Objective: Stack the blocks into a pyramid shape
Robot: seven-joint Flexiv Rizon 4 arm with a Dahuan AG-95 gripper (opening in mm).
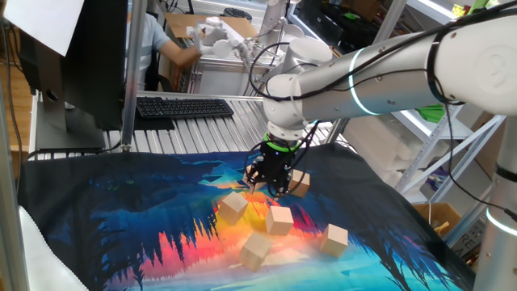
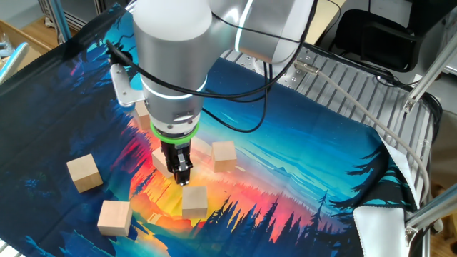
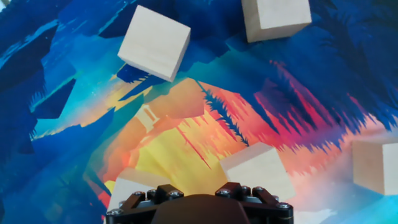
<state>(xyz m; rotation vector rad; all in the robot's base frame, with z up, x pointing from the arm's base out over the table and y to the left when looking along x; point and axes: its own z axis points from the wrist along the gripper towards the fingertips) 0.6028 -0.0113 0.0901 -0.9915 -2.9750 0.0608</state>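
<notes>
Several light wooden blocks lie scattered on the painted cloth, none stacked. My gripper (image 1: 271, 187) (image 2: 181, 171) points straight down, low over the orange middle of the cloth, open with nothing between its fingers. One block (image 2: 159, 158) (image 3: 127, 185) sits just to one side of it and another (image 2: 203, 148) (image 3: 258, 171) just to the other. More blocks lie further out (image 2: 223, 155) (image 2: 194, 201) (image 2: 115, 217) (image 2: 84, 173). In the hand view the gripper's dark housing (image 3: 199, 202) shows at the bottom edge, with an open finger on either side.
A cloth printed with a blue, orange and red forest scene (image 1: 129, 226) covers the table. Behind it are a keyboard (image 1: 184, 106), a monitor and a metal roller surface (image 2: 343, 86). A person works at the back (image 1: 174, 44). Cables hang from the arm (image 2: 278, 64).
</notes>
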